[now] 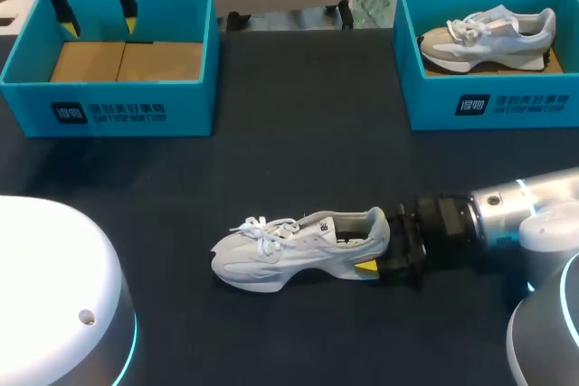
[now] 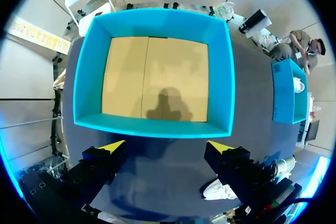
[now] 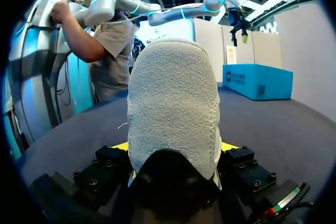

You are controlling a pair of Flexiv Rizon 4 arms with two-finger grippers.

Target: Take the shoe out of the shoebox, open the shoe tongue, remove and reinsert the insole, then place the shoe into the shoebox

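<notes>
Right gripper (image 3: 171, 149) was closed on the sneaker (image 1: 289, 246), one yellow-tipped finger on each side of the heel, arm coming in low from the right. Left gripper (image 2: 166, 148) was wide open and held nothing, hanging over the left shoebox (image 2: 157, 128), whose cardboard floor showed. The sneaker sat sole down on the dark table (image 1: 298, 151), near the middle, toe pointing left, well apart from both boxes. The right shoebox (image 1: 488, 101) held a second sneaker (image 1: 488, 33).

Handling, our read: the shoe looked light. The fuzzy heel collar and upper should be soft and give under squeeze, and the thick foam sole stiffer. The heel counter seemed the firmest place to pin it, so we judged the grip well placed as an anchor. The laces (image 1: 267, 228) lay loose and could snag a fingertip. The tongue (image 1: 315, 221) should be floppy, best pinched at its top edge and pulled toward the toe. We could not pick out the insole. It is likely thin and bendy, best taken at the heel end through the opening.
</notes>
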